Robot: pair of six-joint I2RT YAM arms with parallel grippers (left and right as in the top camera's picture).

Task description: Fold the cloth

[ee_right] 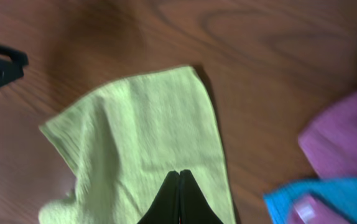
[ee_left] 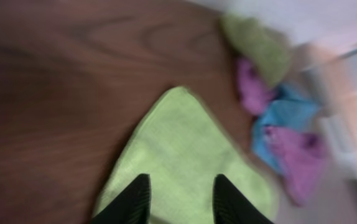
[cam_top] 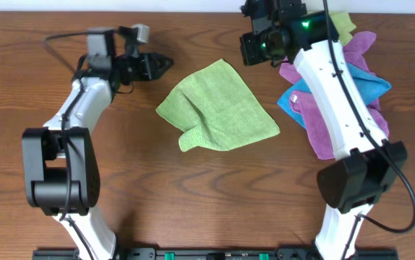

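The lime-green cloth (cam_top: 218,108) lies spread out on the wooden table, with its lower-left corner wrinkled and turned over. It also shows in the left wrist view (ee_left: 178,143) and the right wrist view (ee_right: 147,130). My left gripper (cam_top: 163,65) hovers to the upper left of the cloth, apart from it; its fingers (ee_left: 181,180) are open and empty. My right gripper (cam_top: 249,52) is off the cloth's upper right corner; its fingers (ee_right: 178,173) are shut with nothing between them, above the cloth.
A pile of purple (cam_top: 338,123) and blue (cam_top: 363,83) cloths with an olive-green one (cam_top: 341,25) lies at the right, under the right arm. It also shows in the left wrist view (ee_left: 284,130). The left gripper's fingers show in the right wrist view (ee_right: 1,65).
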